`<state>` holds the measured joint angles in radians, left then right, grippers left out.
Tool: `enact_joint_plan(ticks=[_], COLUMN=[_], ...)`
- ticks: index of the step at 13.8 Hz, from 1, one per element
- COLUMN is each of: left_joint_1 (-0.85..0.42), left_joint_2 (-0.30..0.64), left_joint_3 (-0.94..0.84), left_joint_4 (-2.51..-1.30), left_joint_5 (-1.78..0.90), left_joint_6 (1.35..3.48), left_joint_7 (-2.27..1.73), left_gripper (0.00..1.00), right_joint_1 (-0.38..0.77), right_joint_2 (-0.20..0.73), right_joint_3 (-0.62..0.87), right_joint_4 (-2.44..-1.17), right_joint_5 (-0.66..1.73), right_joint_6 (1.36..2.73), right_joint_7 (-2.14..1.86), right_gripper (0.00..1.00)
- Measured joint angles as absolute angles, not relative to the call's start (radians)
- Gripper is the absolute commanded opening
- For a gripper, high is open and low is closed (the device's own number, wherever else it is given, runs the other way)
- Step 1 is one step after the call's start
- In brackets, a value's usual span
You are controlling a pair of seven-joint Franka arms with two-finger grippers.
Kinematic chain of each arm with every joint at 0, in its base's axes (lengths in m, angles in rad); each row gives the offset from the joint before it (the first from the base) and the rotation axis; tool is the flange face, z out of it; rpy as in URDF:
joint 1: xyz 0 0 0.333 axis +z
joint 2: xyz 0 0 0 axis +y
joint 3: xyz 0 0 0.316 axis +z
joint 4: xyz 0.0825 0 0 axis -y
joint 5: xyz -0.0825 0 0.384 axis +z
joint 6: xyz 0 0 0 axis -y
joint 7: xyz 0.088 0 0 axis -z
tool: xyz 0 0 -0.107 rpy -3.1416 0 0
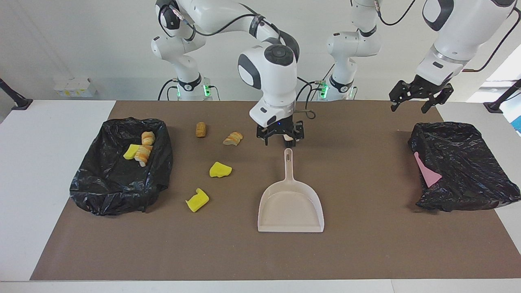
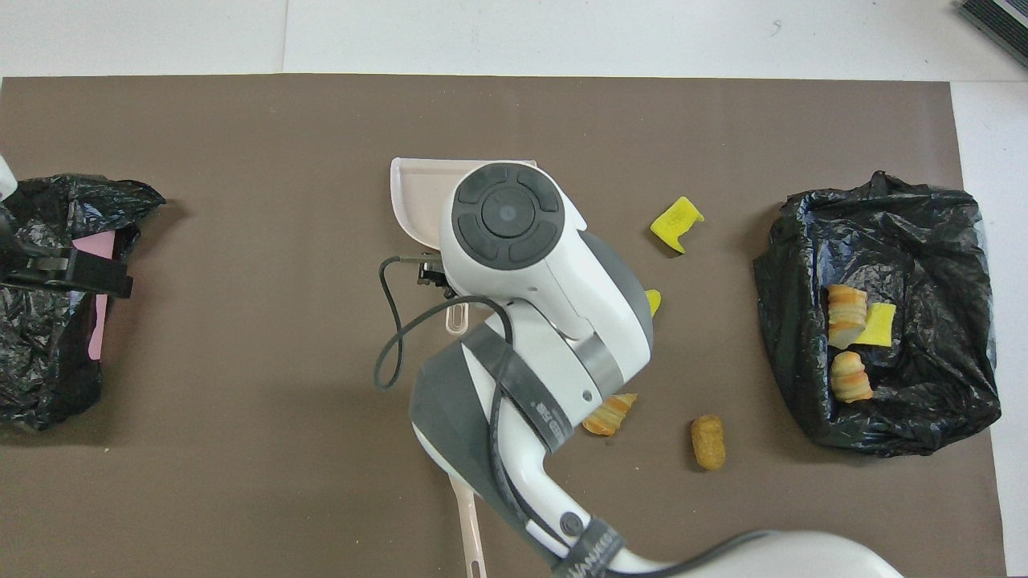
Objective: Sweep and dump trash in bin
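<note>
Four trash chunks (image 1: 220, 169) lying loose on the bench beside the bin (image 1: 118, 191), looking light and squashy; rigid dustpan (image 1: 291, 207) best grasped by its handle, right gripper (image 1: 280, 136) hovering released above it, left gripper (image 1: 419, 95) waiting spread

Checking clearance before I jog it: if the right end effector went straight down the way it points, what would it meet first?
Most likely the tip of the dustpan handle, or bare brown mat beside it. The right end effector, open, hangs just above the handle's end; depth is hard to judge.
</note>
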<state>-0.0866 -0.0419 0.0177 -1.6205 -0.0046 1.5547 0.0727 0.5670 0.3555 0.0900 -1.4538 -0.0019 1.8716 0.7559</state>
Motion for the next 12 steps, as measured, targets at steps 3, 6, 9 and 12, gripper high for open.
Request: enact_joint_plan(ticks=[3, 6, 9, 12], left_joint_1=[-0.118, -0.175, -0.228, -0.287], left_joint_2=[-0.031, 0.002, 0.036, 0.083], left_joint_3=[0.015, 0.012, 0.011, 0.009], left_joint_4=[-1.638, -1.664, -1.685, -1.688], left_joint_5=[-0.005, -0.005, -0.005, -0.005], left_joint_6=[1.591, 1.667, 1.722, 1.779], left_joint_7=[0.072, 0.066, 0.043, -0.013], left_gripper=[1.00, 1.00, 1.00, 1.00], right_joint_1=[0.627, 0.698, 0.730, 0.804], right_joint_2=[0.178, 0.076, 0.032, 0.034], right_joint_3=[0.096, 0.097, 0.096, 0.097], right_joint_4=[-1.702, -1.883, -1.988, -2.090], right_joint_5=[0.031, 0.082, 0.153, 0.164], right_joint_6=[1.877, 1.945, 2.025, 2.145], right_joint_7=[0.757, 0.770, 0.778, 0.819], right_gripper=[1.00, 1.00, 1.00, 1.00])
